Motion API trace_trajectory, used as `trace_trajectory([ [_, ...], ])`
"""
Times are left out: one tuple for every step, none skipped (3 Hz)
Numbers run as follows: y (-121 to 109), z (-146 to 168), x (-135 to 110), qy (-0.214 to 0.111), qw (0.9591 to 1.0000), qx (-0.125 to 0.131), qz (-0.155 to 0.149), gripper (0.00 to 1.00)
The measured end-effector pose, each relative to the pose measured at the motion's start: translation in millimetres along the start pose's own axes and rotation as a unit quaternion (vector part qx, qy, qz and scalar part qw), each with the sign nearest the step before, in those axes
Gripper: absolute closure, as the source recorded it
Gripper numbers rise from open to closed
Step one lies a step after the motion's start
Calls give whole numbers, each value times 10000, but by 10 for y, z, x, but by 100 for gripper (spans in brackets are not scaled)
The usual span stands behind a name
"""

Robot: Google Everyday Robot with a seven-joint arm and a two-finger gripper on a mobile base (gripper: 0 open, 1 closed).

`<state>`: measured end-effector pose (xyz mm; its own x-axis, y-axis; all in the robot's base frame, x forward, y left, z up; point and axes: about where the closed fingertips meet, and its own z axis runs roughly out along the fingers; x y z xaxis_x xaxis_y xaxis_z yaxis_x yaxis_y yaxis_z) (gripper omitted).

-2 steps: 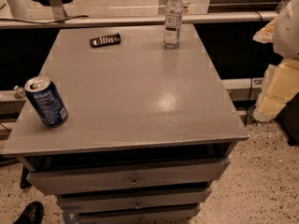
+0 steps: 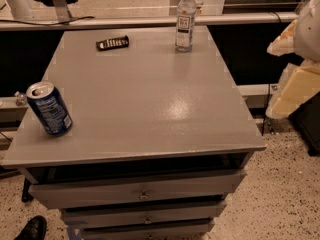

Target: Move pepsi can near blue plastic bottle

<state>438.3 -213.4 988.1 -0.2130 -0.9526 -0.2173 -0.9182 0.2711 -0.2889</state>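
Dark-blue pepsi can [image 2: 49,108] ungrasped, far left of gripper [image 2: 299,84] off table [image 2: 150,109] edge, gripper open and empty; next: reach, clasp, carry toward blue plastic bottle [image 2: 185,19]

The room is dim, lit warmly from overhead. A soft patch of glare sits right of centre on the grey table [image 2: 150,104]. Below its front lip the drawers [image 2: 140,194] sink into deep shadow. At its left edge the pepsi can [image 2: 50,111] glints on top. The gripper [image 2: 292,76], pale and well lit, hangs off its right side.
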Motion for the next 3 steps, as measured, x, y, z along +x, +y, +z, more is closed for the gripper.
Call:
trace_trajectory([
  [75,35,-47,-169,9998,-53,-11,0],
  [301,161,-288,-718,9970,-283,-66,0],
  [620,333,-678,-1532,9861,-624,-158,0],
])
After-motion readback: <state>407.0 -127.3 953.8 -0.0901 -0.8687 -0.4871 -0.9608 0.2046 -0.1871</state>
